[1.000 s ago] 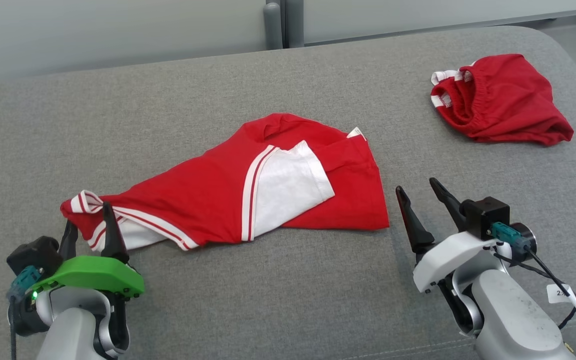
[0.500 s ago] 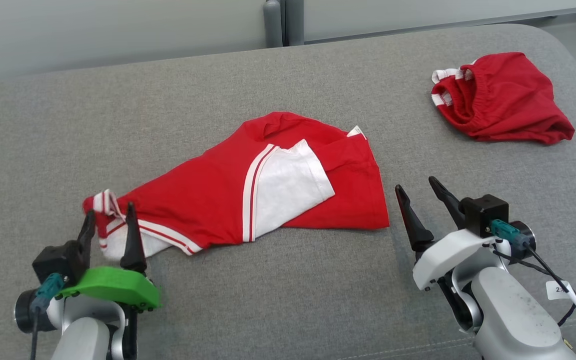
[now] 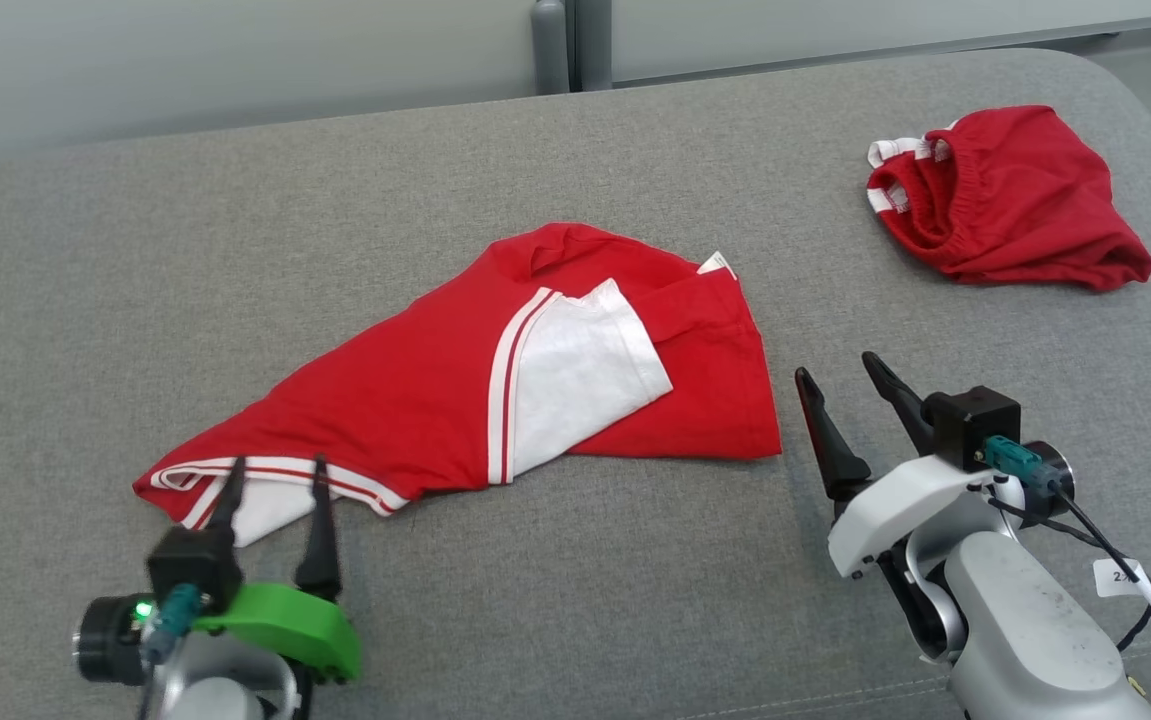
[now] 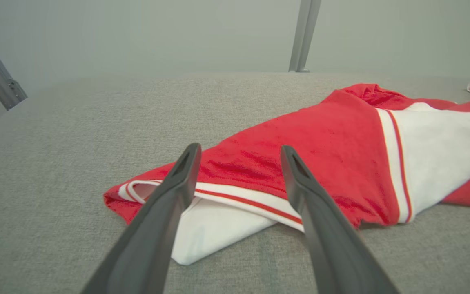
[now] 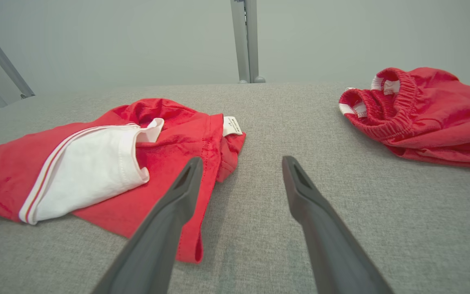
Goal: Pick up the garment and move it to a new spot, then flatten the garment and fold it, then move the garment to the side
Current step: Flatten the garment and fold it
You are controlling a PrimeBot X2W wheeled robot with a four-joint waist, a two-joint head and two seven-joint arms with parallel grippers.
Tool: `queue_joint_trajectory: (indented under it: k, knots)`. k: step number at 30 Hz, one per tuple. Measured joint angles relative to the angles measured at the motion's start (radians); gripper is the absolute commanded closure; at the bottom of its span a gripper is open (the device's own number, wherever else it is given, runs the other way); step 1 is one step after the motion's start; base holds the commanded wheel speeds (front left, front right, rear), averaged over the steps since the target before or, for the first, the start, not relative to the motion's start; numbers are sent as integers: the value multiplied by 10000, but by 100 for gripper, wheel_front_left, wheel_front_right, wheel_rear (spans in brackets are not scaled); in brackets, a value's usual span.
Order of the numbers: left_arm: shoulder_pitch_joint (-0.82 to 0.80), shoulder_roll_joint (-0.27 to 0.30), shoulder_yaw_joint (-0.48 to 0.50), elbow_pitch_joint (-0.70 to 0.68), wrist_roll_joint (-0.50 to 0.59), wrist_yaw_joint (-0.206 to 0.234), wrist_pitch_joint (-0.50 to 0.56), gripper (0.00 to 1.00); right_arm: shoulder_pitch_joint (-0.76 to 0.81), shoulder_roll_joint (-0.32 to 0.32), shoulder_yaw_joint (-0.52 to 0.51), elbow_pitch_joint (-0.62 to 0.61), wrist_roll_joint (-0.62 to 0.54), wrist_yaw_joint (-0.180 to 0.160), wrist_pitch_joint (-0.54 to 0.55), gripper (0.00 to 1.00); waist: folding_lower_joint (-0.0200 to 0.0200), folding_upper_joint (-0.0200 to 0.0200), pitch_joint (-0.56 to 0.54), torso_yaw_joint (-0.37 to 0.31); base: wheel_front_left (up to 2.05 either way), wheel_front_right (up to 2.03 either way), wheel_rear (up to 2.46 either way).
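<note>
The garment [image 3: 415, 400], a red piece with a white panel and white-striped trim, lies spread on the grey fabric surface [image 3: 575, 580]. Its striped hem corner rests flat at the lower left. My left gripper [image 3: 278, 462] stands open, fingertips right at that hem; in the left wrist view the hem lies just beyond the left gripper [image 4: 239, 148], nothing pinched. My right gripper [image 3: 835, 365] is open just right of the garment's right edge. In the right wrist view the right gripper [image 5: 241, 160] has its left finger over the garment [image 5: 177, 139] edge.
A second red garment [image 3: 1015, 200] with an elastic waistband lies crumpled at the far right; it also appears as the red heap [image 5: 422, 110] ahead of the right gripper. Grey metal posts [image 3: 570, 45] stand behind the surface's far edge.
My left gripper has drawn back toward me and to the right. The striped hem corner, bunched up at its fingers before, now lies flat. The right arm has not moved.
</note>
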State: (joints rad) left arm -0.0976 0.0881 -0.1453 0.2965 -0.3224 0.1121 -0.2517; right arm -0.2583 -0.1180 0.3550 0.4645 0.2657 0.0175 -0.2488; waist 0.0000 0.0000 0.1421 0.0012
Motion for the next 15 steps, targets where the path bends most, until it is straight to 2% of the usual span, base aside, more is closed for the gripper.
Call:
queue_joint_trajectory:
  k: [4,8,13,15]
  knots:
    - [154,-44,-1569,27,658,-681,0,0,-14,23,33,29,0,42,0,0,0,0,-6,-13,0,0,0]
    - [164,-73,-2606,15,1308,-1124,0,0,-124,136,132,69,0,86,0,0,0,0,23,-157,0,0,0]
    - [-86,52,-2934,483,2006,-1152,65,0,-232,173,173,102,0,90,0,0,0,0,77,-410,0,0,0]
    - [-212,226,-2865,690,2188,-1016,150,0,-233,173,171,109,0,88,0,0,0,0,111,-528,0,0,0]
